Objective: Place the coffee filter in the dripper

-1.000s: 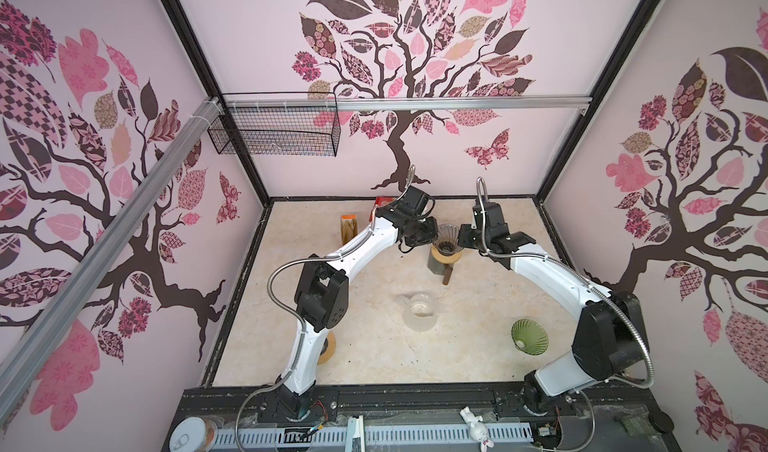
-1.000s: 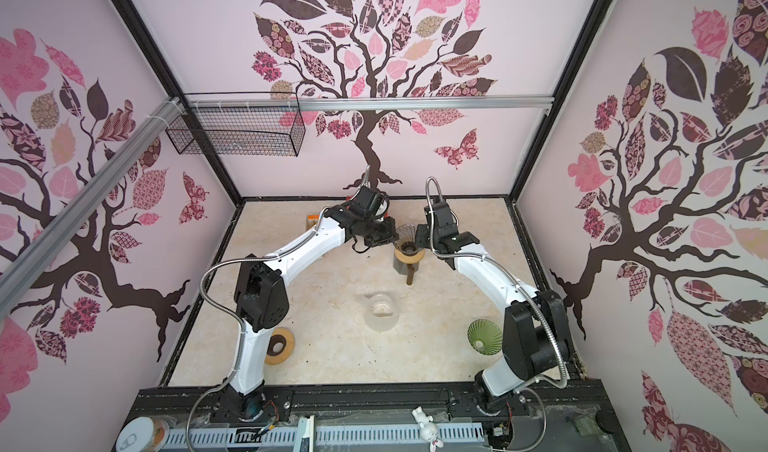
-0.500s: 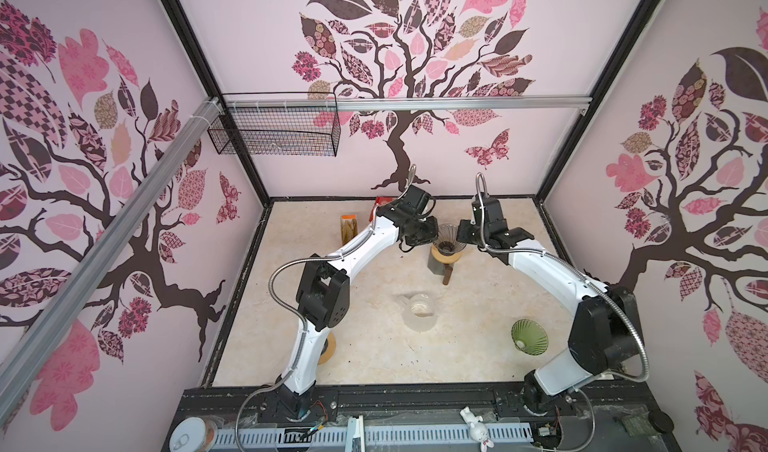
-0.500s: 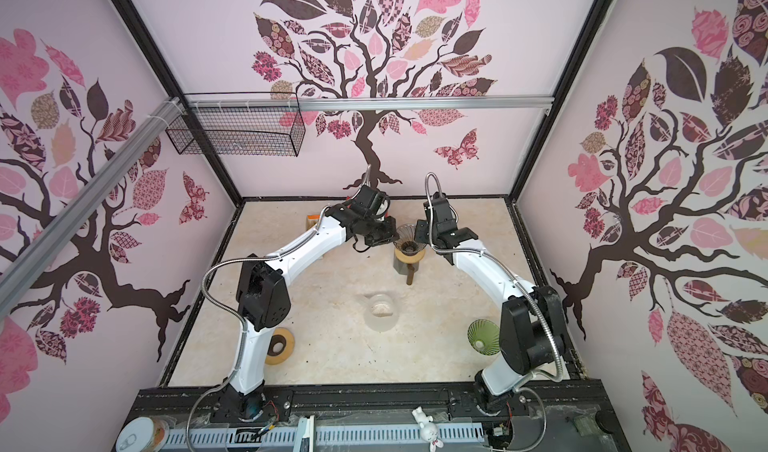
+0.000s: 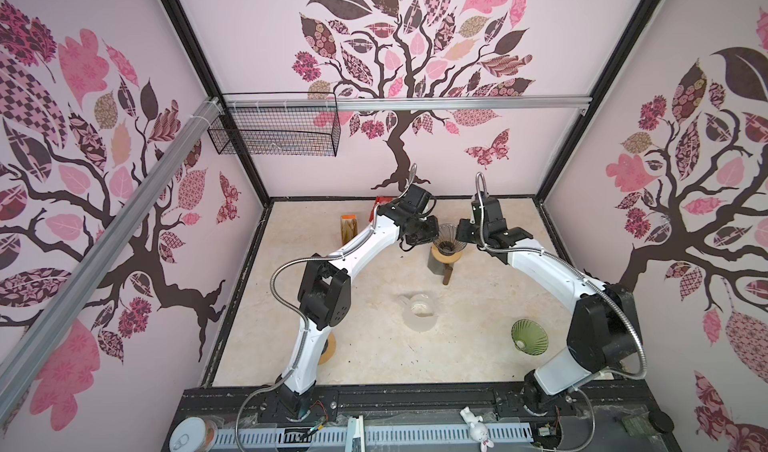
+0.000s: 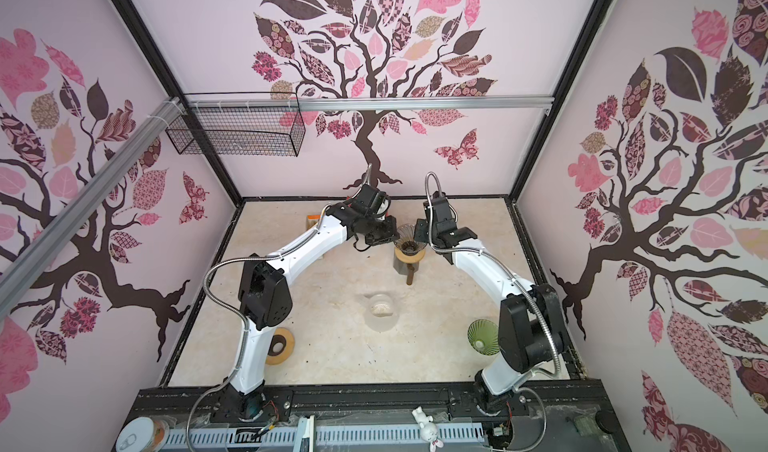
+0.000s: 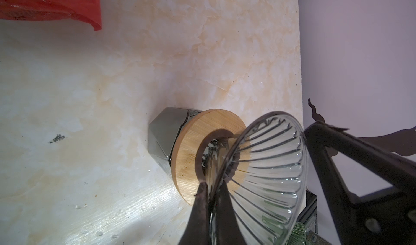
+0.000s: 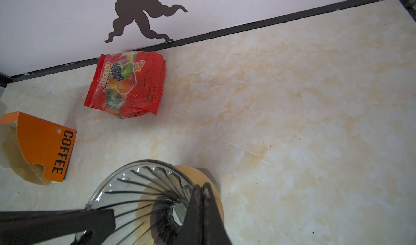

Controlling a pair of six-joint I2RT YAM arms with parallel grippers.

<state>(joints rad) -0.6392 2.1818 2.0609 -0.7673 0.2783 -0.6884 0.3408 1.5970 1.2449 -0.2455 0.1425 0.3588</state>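
The dripper (image 5: 448, 240) (image 6: 409, 238) is a clear ribbed glass cone sitting tilted in a wooden ring (image 7: 189, 156) on a grey cup (image 7: 162, 138), at the back middle of the table. My left gripper (image 7: 212, 185) (image 5: 435, 237) is shut on its near-left rim, with glass showing between the fingers. My right gripper (image 8: 201, 186) (image 5: 459, 238) is shut on the opposite rim of the dripper (image 8: 139, 187), one finger inside the cone and one outside. The coffee filter papers (image 8: 13, 156) stand in an orange holder (image 8: 45, 147) (image 5: 348, 225) left of the dripper, untouched.
A red snack bag (image 8: 128, 86) lies against the back wall. A clear glass jug (image 5: 419, 310) stands mid-table, with a green dripper (image 5: 528, 337) at the front right. A wooden ring (image 5: 328, 348) lies by the left arm's base. A brown handle (image 5: 446, 275) sticks out below the cup.
The right gripper's fingers have closed at the dripper's rim. The left gripper has kept its hold, and both arms have barely shifted.
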